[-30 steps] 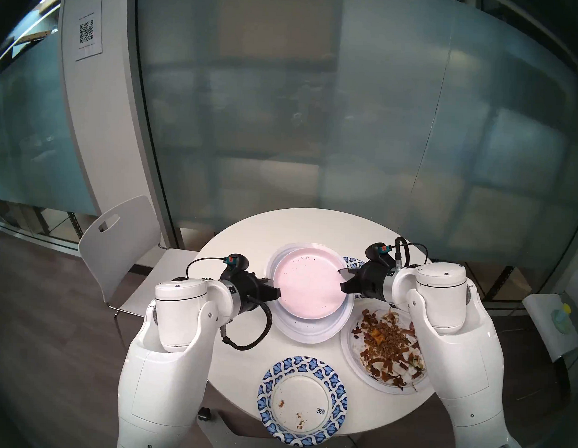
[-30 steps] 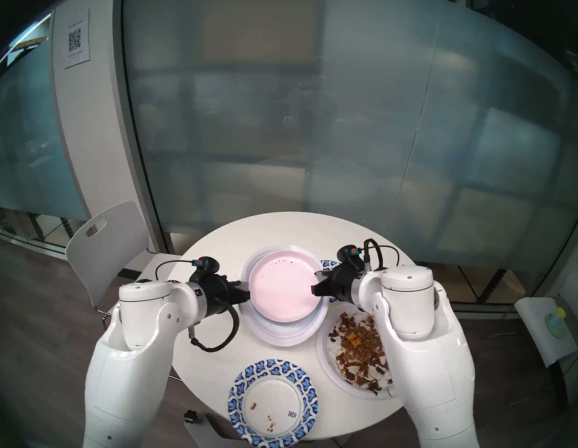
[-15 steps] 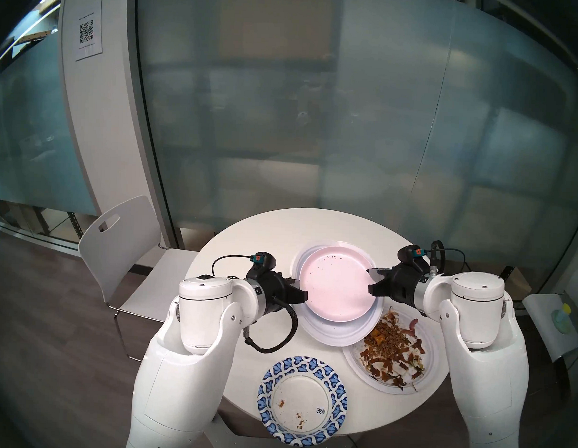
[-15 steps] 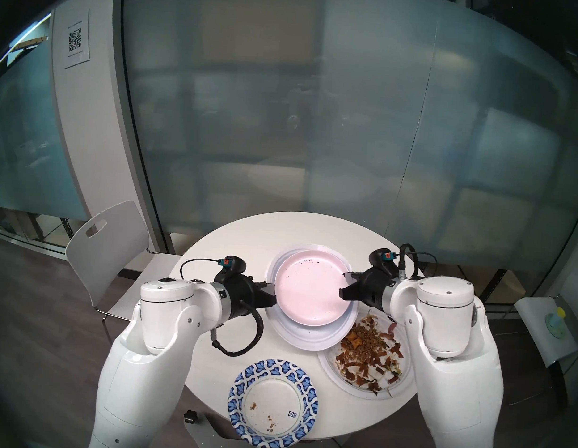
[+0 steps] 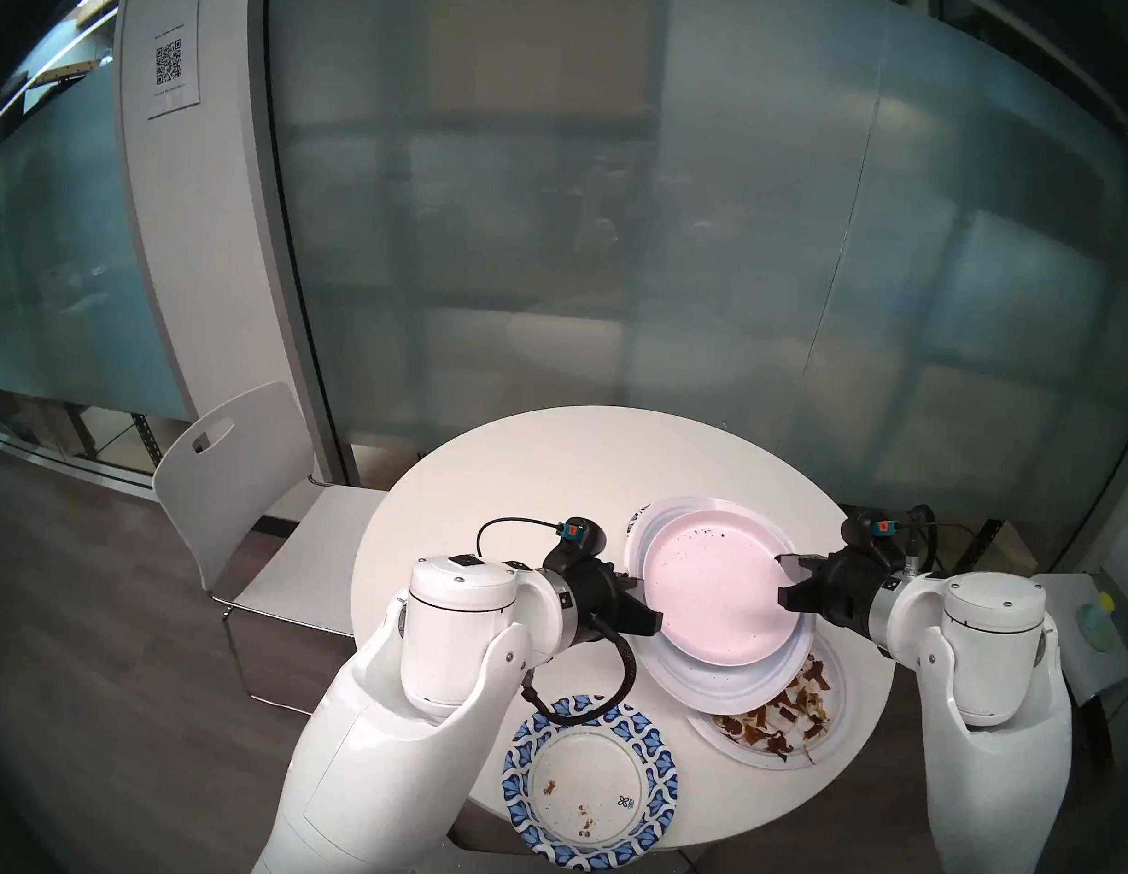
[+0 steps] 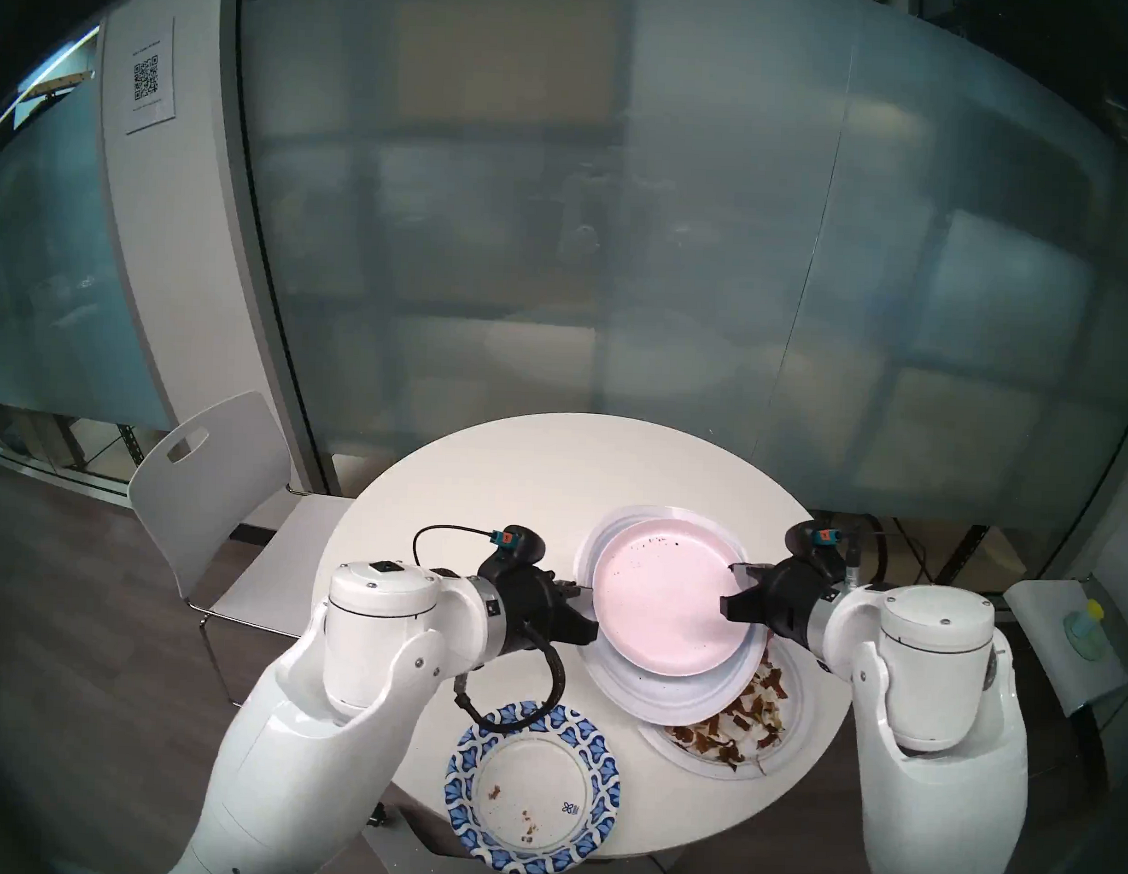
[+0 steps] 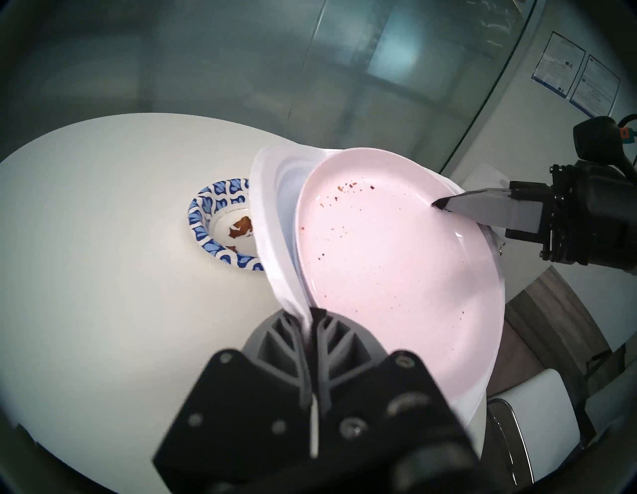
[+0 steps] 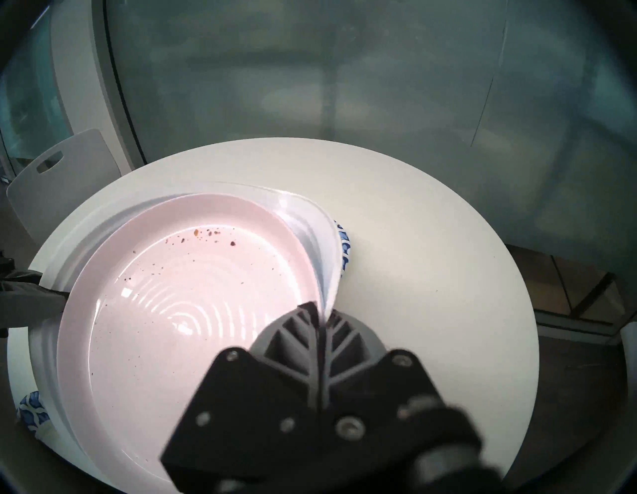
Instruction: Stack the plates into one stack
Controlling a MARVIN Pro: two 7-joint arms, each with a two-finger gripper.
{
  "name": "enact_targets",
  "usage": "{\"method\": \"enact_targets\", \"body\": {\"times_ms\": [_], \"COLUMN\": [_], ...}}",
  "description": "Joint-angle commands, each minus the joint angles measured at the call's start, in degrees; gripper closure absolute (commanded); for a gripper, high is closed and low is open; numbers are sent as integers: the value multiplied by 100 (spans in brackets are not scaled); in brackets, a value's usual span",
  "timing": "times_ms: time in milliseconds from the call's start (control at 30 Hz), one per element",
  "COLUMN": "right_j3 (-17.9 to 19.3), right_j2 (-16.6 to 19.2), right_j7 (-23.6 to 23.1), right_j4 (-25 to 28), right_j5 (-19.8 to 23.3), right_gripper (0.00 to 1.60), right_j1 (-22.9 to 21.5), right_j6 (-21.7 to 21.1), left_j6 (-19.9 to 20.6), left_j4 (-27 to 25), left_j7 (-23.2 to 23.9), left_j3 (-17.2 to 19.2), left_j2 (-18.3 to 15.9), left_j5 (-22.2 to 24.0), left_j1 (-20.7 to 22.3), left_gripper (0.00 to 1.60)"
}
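Frosted glass panels back a round white table in the lower centre of the head left view. Above its right half, the carried stack, a pink plate on wide white ones, hangs between the left gripper at its left edge and the right gripper at its right edge, overlapping the upper left of the scrap-covered white plate at lower right. The deciding relation, as judged: that plate lies below and right of the held stack, nearer the right arm; its far part is hidden. A patterned plate sits apart at bottom centre, near the left forearm. Head right view: same layout; the held stack's lower right rim covers the debris. Left wrist view: the left gripper's fingers are pressed together, pinching the white rim at bottom centre; a small patterned bowl with a food scrap rests on the table at centre left, a sliver in the head left view, unseen in the other. Right wrist view: the right gripper is likewise clamped on the white rim; the soiled plate is out of view.
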State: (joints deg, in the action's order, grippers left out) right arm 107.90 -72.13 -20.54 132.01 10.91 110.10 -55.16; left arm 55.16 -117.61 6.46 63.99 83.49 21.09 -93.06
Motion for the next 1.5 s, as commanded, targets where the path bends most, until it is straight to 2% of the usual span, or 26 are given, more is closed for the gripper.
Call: {"method": "enact_targets", "body": {"times_ms": [0, 100, 133, 167, 400, 633, 867, 1200, 1467], "right_j3": [257, 433, 525, 559, 971, 1211, 1344, 1522, 1638], "right_j2": [-304, -425, -432, -502, -747, -952, -1052, -1046, -971], "right_j7": [-207, -245, -237, -255, -320, -438, -539, -635, -825], "right_j4": [434, 471, 563, 494, 592, 576, 388, 69, -240], "right_j5": [188, 200, 226, 213, 281, 387, 478, 600, 789], "right_gripper": [160, 160, 160, 160, 160, 160, 160, 160, 160], "right_j1": [670, 853, 1143, 1043, 1619, 1869, 1912, 1720, 1509], "right_j6": [16, 16, 16, 16, 16, 153, 364, 643, 805], "left_j6": [-16, -16, -16, -16, -89, -203, -366, -571, -775], "left_j4": [-60, 26, 54, 88, 354, 688, 1094, 1356, 1446], "left_j7": [110, 61, 26, 35, -99, -298, -590, -1060, -1663], "left_j3": [-747, -989, -1074, -1153, -1611, -1936, -2152, -2108, -2120], "left_j2": [-68, -159, -121, -207, -280, -238, -88, 211, 286], "left_j5": [383, 476, 477, 526, 739, 955, 1176, 1452, 1840], "left_j1": [333, 467, 467, 547, 837, 1111, 1403, 1655, 1706], "left_gripper": [160, 160, 160, 160, 160, 160, 160, 160, 160]}}
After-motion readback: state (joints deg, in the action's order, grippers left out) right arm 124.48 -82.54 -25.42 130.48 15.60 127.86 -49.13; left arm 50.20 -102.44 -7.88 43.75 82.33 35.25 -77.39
